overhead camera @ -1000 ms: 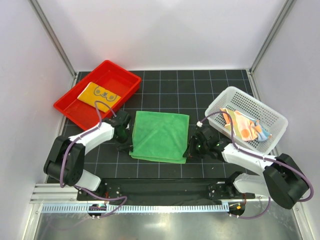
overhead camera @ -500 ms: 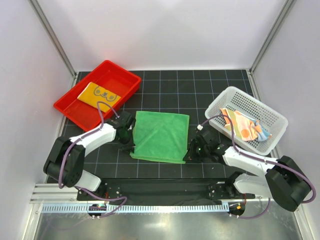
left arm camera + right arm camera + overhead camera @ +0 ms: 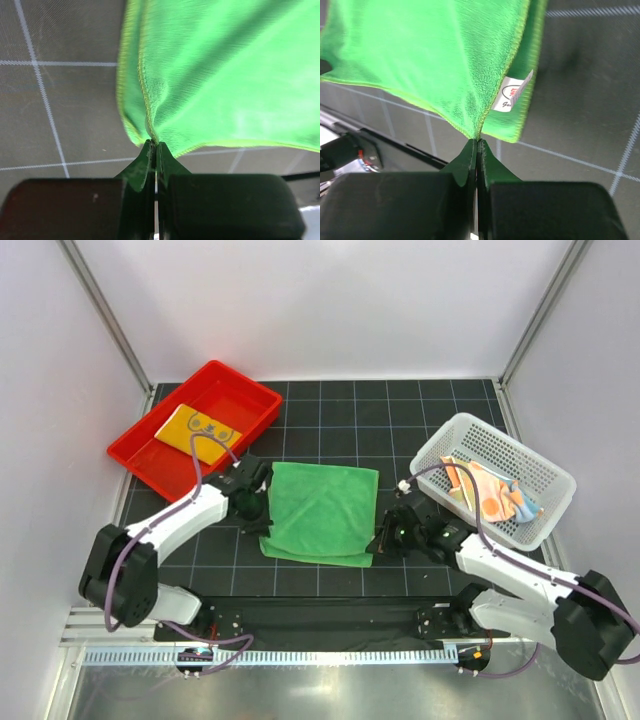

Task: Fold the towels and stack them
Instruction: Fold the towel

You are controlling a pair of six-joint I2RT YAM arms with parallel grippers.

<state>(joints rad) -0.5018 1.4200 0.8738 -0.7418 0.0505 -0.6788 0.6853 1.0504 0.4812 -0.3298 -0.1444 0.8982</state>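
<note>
Listing by size, largest first; every place is given relative to the green towel.

1. Black gridded mat (image 3: 330,405): lies under the green towel and extends past it on every side.
2. Red tray (image 3: 150,455): beyond its far-left corner, apart from it.
3. White perforated basket (image 3: 545,475): to its right, apart from it.
4. Green towel (image 3: 320,510): the landmark. It lies flat and looks doubled, with both near corners pinched and slightly raised.
5. Yellow-orange bear-print towel (image 3: 198,430): folded in the tray, far-left of the green towel.
6. Striped, orange-dotted towel (image 3: 490,490): crumpled in the basket, to the right.
7. Left gripper (image 3: 154,146): fingers pressed together on the near-left corner. Only the hem tip sits between them.
8. Right gripper (image 3: 478,140): fingers clamped on the near-right corner, again by the very tip.
9. White label (image 3: 512,92): sits on a layer just behind the pinched one, at the near-right corner.

Hazards, as judged:
- Either corner could slip free on lifting, because so little cloth is held.
- The right pinch seems to take one layer only, so the labelled layer may stay down and the fold open out.
- Uneven travel of the two arms would skew the edges.
- The right arm's cable runs near the basket rim and might snag it.
</note>
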